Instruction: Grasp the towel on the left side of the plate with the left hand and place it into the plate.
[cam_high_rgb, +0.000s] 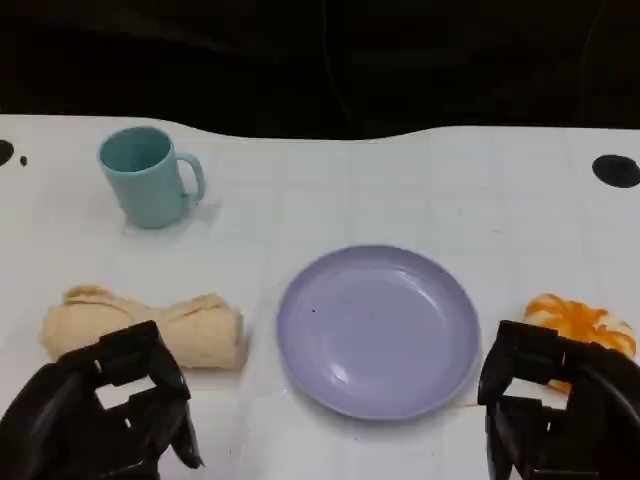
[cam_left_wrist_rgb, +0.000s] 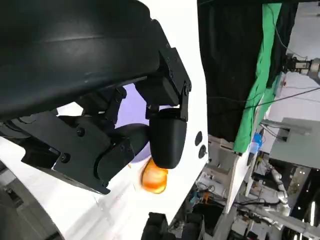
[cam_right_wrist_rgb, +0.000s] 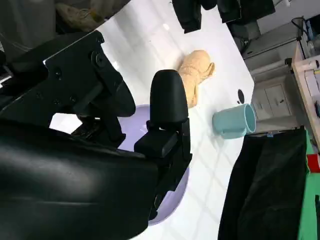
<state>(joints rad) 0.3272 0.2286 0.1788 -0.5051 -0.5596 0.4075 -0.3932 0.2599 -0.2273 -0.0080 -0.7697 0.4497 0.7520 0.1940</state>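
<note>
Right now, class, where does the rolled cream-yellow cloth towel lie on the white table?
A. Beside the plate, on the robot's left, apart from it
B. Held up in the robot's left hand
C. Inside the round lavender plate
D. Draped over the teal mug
A: in the head view the rolled cream-yellow cloth towel lies flat on the white table left of the round lavender plate, a strip of table between them, just beyond the left hand.

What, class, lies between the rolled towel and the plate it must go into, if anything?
Nothing visible does. The towel lies to the left of the plate with bare white table between them. The mug stands farther back, off that path.
</note>
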